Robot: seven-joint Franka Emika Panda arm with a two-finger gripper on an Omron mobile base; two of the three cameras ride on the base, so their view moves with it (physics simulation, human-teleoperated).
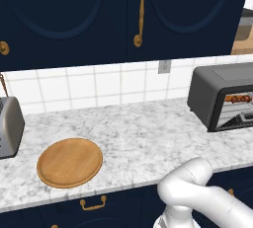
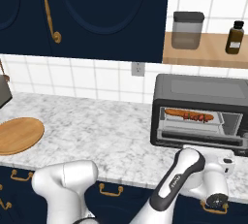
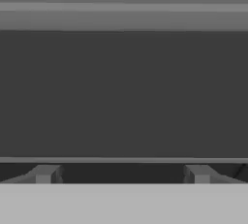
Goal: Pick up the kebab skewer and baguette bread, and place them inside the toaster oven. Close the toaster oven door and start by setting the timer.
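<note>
The claw (image 3: 121, 173) stands wide open, empty, close against the dark door (image 3: 124, 92); beyond it, in the oven (image 2: 201, 109), lie skewer (image 2: 196, 117) and baguette (image 2: 175, 113).

round board (image 1: 69, 163) – jar (image 2: 188, 30), bottle (image 2: 235, 37)

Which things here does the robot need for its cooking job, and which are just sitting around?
Needed:
toaster oven
kebab skewer and baguette bread, both inside the oven
gripper, open

Just sitting around:
round wooden board
silver toaster
jar
brown bottle
</note>
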